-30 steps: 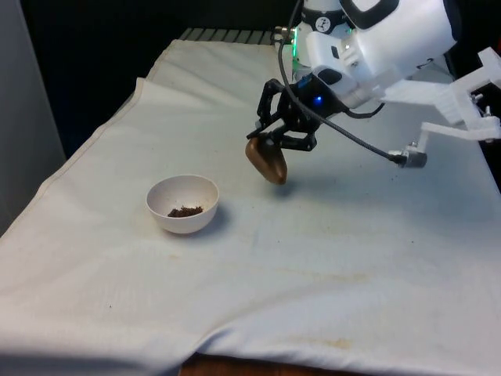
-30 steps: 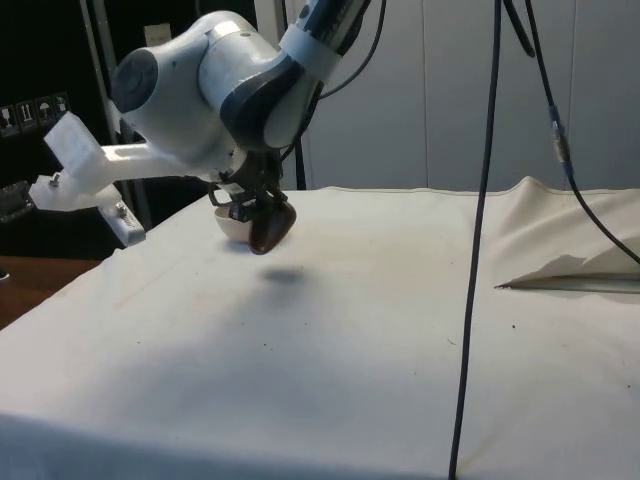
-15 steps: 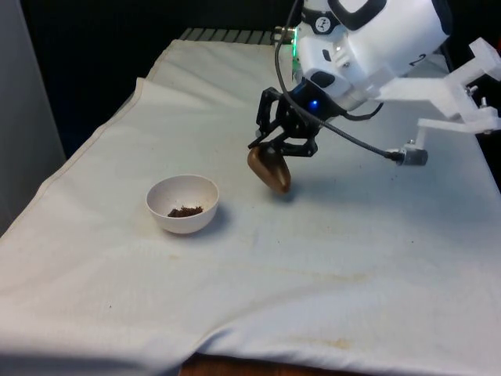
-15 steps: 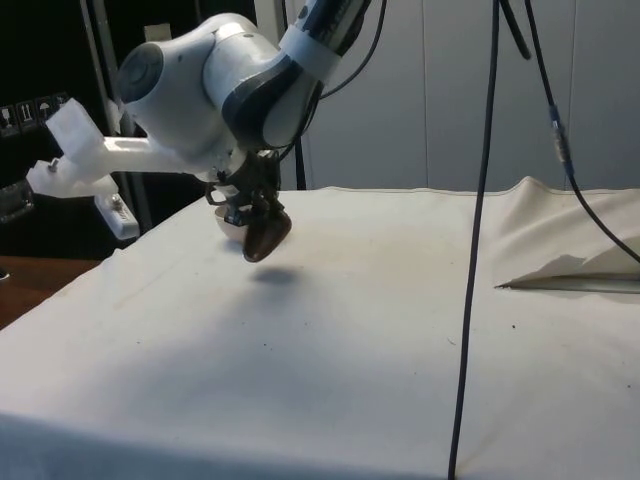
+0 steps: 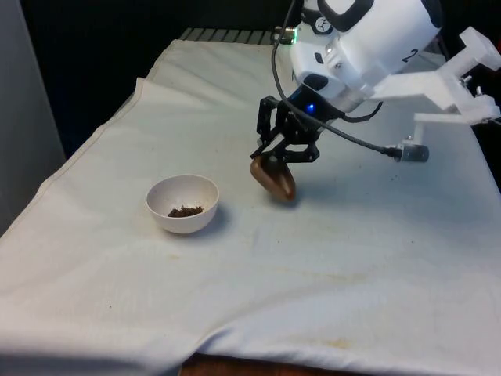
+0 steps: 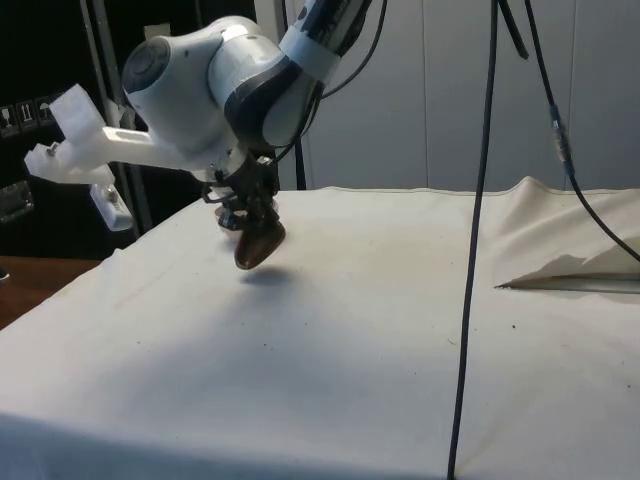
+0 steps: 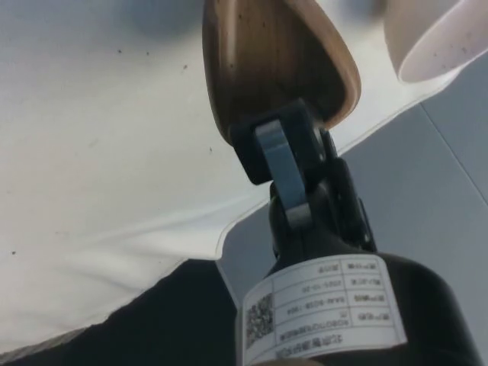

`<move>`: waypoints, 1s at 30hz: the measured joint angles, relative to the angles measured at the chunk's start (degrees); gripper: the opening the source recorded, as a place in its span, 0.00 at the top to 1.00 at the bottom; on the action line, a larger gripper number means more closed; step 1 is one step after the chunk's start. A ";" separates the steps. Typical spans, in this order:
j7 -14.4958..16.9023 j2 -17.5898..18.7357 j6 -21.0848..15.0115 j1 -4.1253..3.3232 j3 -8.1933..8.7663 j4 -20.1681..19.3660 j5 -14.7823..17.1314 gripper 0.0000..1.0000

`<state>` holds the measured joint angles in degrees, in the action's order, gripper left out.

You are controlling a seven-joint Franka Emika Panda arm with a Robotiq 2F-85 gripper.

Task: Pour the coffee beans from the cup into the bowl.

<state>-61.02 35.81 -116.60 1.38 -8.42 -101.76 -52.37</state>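
Front view: the jaws are clenched on the rim of the brown cup (image 5: 273, 177), one finger (image 7: 284, 169) inside the mouth and the other outside. The cup hangs below the jaws, tilted, its base pointing down and toward the front view's right, and it sits clear above the tabletop (image 5: 352, 258) with its shadow just beneath. In the wrist view the cup's wooden-looking inner wall (image 7: 267, 61) shows beyond the finger; whether any beans are inside cannot be told. Out from the jaws, toward the front view's left and a little nearer that camera, the white bowl (image 5: 182, 204) stands upright on the cloth, apart from the cup, with a small dark heap of coffee beans (image 5: 185, 211) at its bottom. In the side view the cup (image 6: 257, 243) hangs under the jaws, above the white cloth.
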 measured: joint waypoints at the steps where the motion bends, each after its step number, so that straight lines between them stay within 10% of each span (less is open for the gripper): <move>1: 0.00 0.00 -0.46 0.00 0.11 -0.06 0.29 1.00; 30: -0.34 -1.09 -11.69 0.11 2.29 -2.98 6.53 1.00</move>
<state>-61.36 34.72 -128.29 1.49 -6.13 -104.74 -45.84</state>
